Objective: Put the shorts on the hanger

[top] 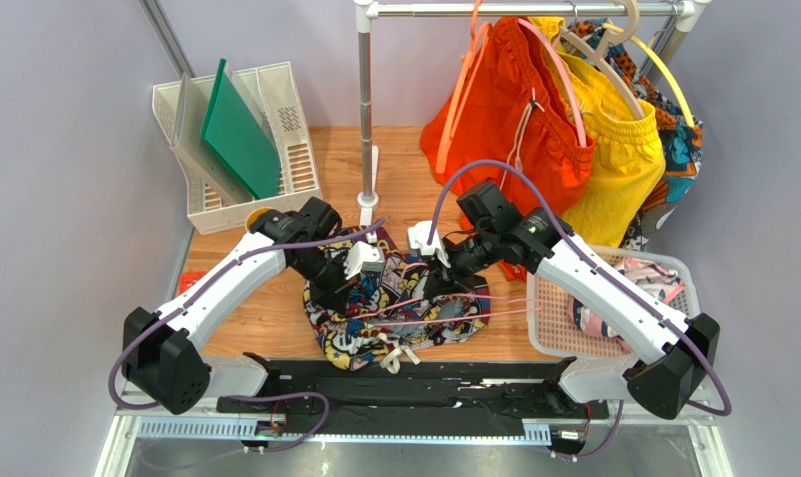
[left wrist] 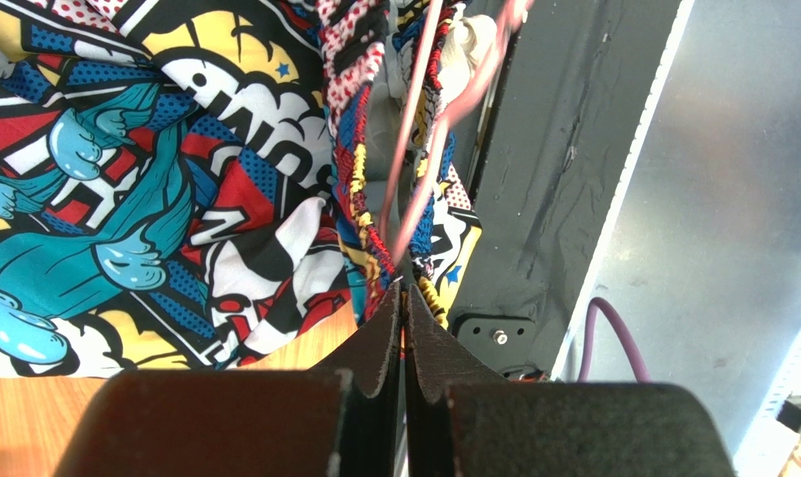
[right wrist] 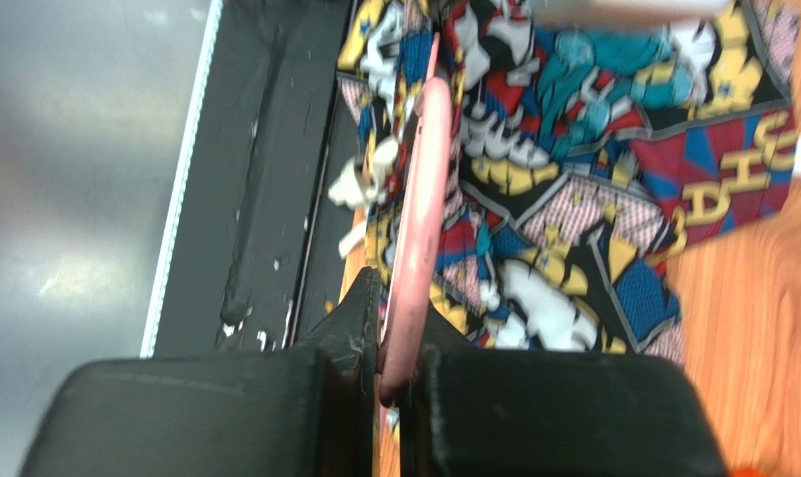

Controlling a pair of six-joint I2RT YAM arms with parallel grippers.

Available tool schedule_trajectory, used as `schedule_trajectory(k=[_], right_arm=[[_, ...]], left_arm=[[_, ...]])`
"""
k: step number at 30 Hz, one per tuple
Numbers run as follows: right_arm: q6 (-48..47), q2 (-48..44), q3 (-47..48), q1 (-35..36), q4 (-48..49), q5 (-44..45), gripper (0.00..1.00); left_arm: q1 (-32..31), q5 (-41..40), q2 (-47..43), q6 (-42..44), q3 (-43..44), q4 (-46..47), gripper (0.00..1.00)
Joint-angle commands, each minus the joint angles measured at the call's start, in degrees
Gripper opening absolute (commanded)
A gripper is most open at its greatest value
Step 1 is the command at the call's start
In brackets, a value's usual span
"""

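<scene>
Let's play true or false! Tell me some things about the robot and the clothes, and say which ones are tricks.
1. The right end effector is pinching the pink hanger. True.
2. The comic shorts are hanging up on the rail. False: they lie crumpled on the wooden table.
3. The orange shorts hang from the rail. True.
4. The green board lies flat on the table. False: it stands on edge in the white rack.
</scene>
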Motion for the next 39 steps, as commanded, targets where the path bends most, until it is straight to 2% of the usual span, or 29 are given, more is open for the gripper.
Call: schedule_trajectory(k=[1, 8, 11, 12, 14, 15, 17, 18, 22, 25, 26, 28, 29, 30, 31, 32, 33, 39], right_arm=[[5.38, 1.26, -0.45, 1.68, 12.71, -6.10, 0.00], [5.30, 5.48, -2.12, 2.57, 17.57, -10.41, 0.00], [4.51, 7.15, -2.12, 2.57, 17.57, -11.47, 0.00], [4.51, 7.24, -2.12, 2.65, 17.57, -11.47, 0.00], [4.24, 7.33, -2.29, 2.57, 17.57, -11.30, 0.00], [3.63, 7.15, -2.47, 2.57, 17.31, -11.04, 0.00], [3.10, 7.07, -2.56, 2.57, 17.04, -10.60, 0.00], [2.40, 7.06, -2.47, 2.57, 16.43, -10.59, 0.00], [2.05, 6.89, -2.56, 2.48, 16.16, -9.98, 0.00], [1.96, 7.06, -2.38, 2.48, 15.90, -9.98, 0.00], [1.87, 7.06, -2.38, 2.48, 15.90, -9.89, 0.00], [1.61, 7.24, -2.30, 2.48, 15.72, -9.80, 0.00], [1.61, 7.24, -2.30, 2.48, 15.72, -9.72, 0.00], [1.61, 7.24, -2.30, 2.48, 15.63, -9.89, 0.00], [1.69, 7.33, -2.21, 2.48, 15.55, -9.89, 0.00], [1.69, 7.33, -2.29, 2.48, 15.55, -10.15, 0.00], [1.69, 7.42, -2.30, 2.48, 15.55, -10.15, 0.00], [2.57, 8.38, -2.30, 2.65, 15.89, -10.86, 0.00]], left_arm=[[-0.26, 2.82, -1.92, 0.89, 1.60, -0.38, 0.00], [0.35, 2.48, -7.10, 5.79, -1.47, 1.20, 0.01], [4.91, 1.43, -12.89, 8.00, -4.55, 4.53, 0.11], [5.80, 1.16, -13.35, 8.96, -4.82, 4.37, 0.19], [6.51, -0.93, -13.44, 14.49, -5.69, 2.45, 0.26], [6.51, -1.82, -13.18, 16.25, -6.13, 0.35, 0.33], [6.42, -2.79, -13.00, 19.51, -8.15, -1.07, 0.38], [6.51, -2.36, -13.26, 20.65, -8.77, -2.47, 0.46], [6.51, 0.19, -13.79, 21.45, -11.06, -1.17, 0.54], [6.25, 1.33, -12.13, 21.71, -10.97, -0.81, 0.54], [6.07, 1.42, -10.73, 22.06, -10.71, -0.90, 0.54], [5.37, 1.42, -9.40, 22.33, -10.45, -1.08, 0.43], [5.19, 1.51, -8.44, 21.98, -10.36, -0.73, 0.35], [5.10, 1.60, -8.25, 21.54, -10.27, 0.23, 0.21], [5.01, 1.86, -8.08, 20.93, -10.09, 0.59, 0.17], [4.75, 2.04, -8.16, 20.23, -10.01, 1.29, 0.06], [4.66, 2.12, -8.25, 19.79, -9.74, 1.55, 0.00], [4.40, 5.28, -9.92, 16.71, -4.83, 1.73, 0.00]])
